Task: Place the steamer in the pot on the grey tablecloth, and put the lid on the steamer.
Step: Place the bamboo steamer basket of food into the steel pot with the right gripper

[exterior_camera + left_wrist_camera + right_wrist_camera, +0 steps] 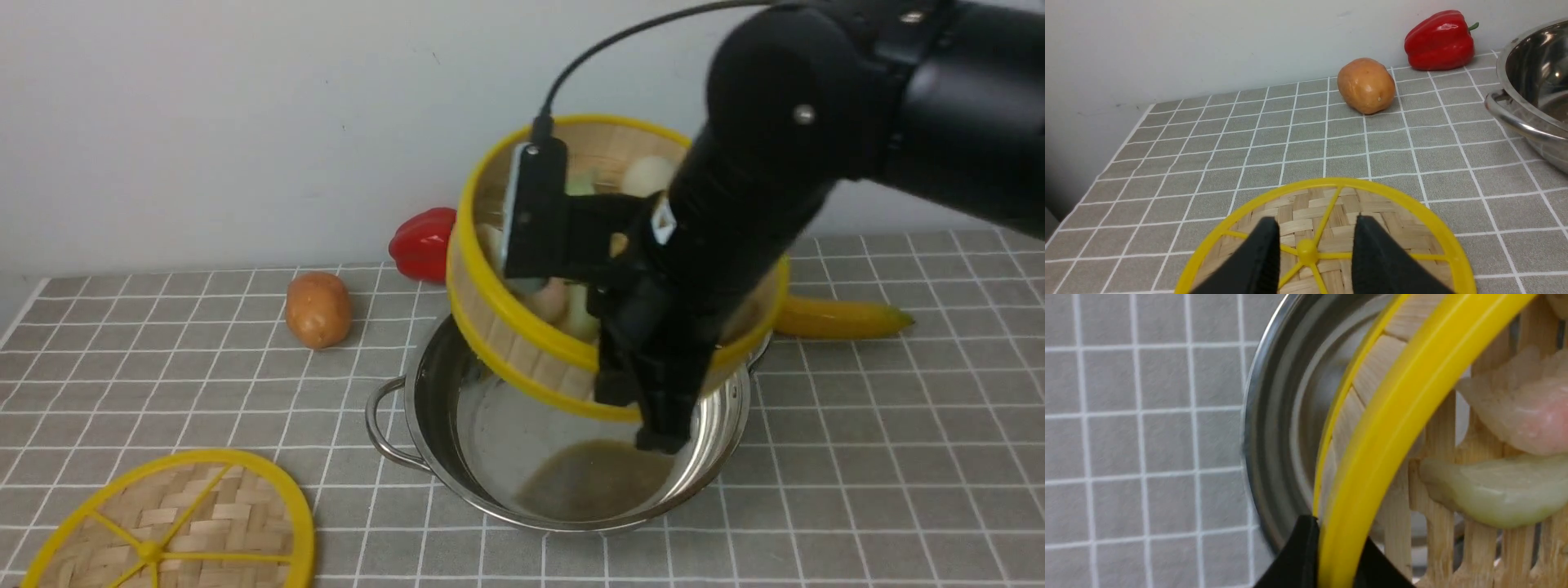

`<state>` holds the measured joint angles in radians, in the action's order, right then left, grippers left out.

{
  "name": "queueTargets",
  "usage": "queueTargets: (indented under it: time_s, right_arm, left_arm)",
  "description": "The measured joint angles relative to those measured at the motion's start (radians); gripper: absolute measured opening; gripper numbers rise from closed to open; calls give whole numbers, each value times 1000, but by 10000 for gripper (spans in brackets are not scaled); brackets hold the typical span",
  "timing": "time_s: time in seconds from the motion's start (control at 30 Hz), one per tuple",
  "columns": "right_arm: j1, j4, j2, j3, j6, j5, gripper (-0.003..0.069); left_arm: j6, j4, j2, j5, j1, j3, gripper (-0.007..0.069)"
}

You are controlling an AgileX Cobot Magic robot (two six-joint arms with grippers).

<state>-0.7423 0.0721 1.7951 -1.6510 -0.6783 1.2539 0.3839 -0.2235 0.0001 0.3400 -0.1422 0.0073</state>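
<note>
My right gripper (1333, 559) is clenched on the near rim of the steamer (522, 343), one finger outside the slatted wall and one inside. I hold the basket tilted, its open top tipped toward the front camera, at the centre of the front view. Pale dumplings (1490, 494) lie on its slats. Its low edge is over the pot (424, 457); whether it touches the steel I cannot tell. The near half of the pot's bowl is open below my fingers.

My left gripper (1316, 220) is partly open over the lid (1404, 220), one finger on each side of the central knob. The lid lies flat at the lower left of the front view, with a strip of bare grey tablecloth (857, 449) between it and the pot's handle.

On the table beyond, a potato (318, 309) sits left of centre, a red pepper (423, 241) stands near the wall, and a banana (841, 318) shows right of the steamer. The lower right of the cloth is open.
</note>
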Motion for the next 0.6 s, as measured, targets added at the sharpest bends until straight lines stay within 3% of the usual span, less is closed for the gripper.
queueTargets:
  time_s: [0.6]
  right_arm:
    - [-14, -25, 243, -27, -19, 9, 57]
  left_arm:
    - [0, 0, 0, 0, 0, 0, 243]
